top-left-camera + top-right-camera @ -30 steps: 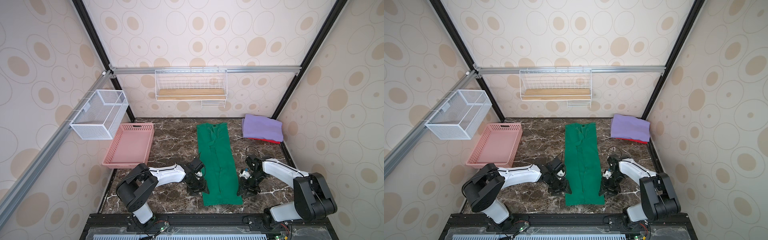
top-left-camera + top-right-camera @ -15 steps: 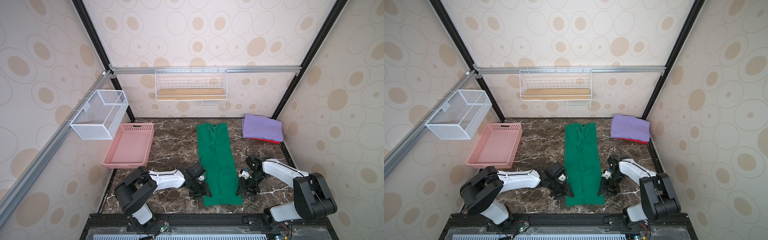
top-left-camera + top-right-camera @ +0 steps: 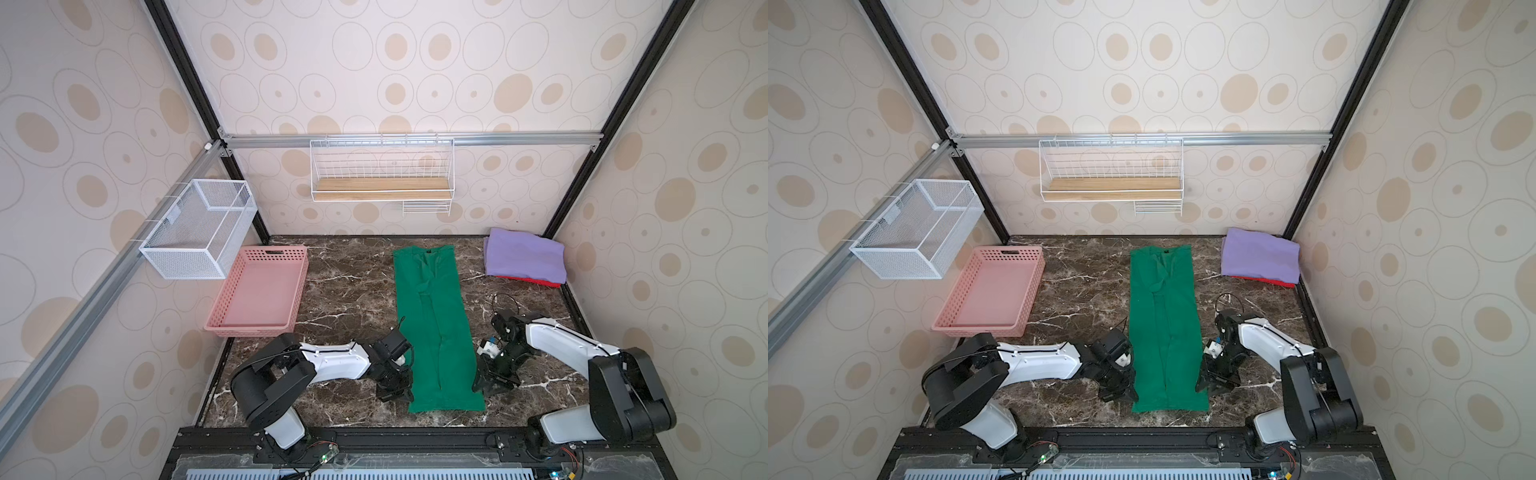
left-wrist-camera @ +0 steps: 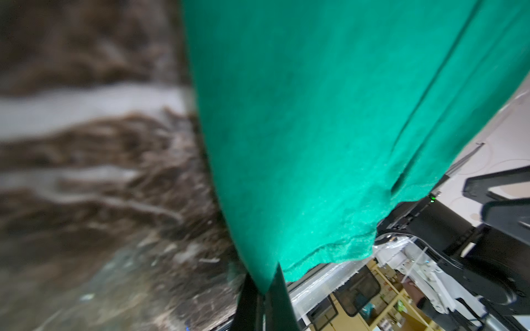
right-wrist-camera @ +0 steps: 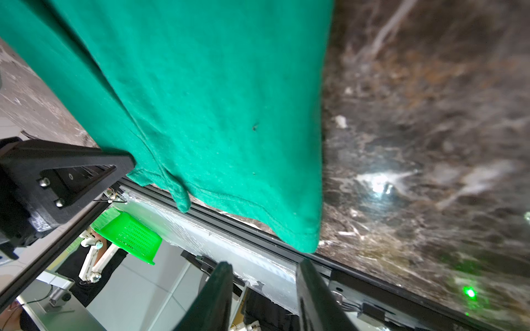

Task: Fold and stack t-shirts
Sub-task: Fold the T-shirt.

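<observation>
The green t-shirt (image 3: 434,324) (image 3: 1165,324) lies folded into a long narrow strip down the middle of the marble table. My left gripper (image 3: 401,392) (image 4: 263,289) sits at its near left corner, shut on the cloth's edge (image 4: 286,172). At the near right corner my right gripper (image 3: 484,384) (image 5: 265,275) stands open, and the shirt's corner (image 5: 307,240) lies just past its fingertips, not between them. At the back right, the folded lavender t-shirt (image 3: 523,257) rests on the red t-shirt (image 3: 538,282), of which only an edge shows.
A pink perforated basket (image 3: 262,291) stands at the left of the table. A white wire basket (image 3: 199,228) hangs on the left rail, and a wire shelf with a wooden board (image 3: 380,189) hangs on the back wall. The table's front edge (image 5: 258,226) runs close to both grippers.
My left gripper has slid nearer along the shirt's left edge to the near corner and shut on the cloth. The right arm has not moved.
</observation>
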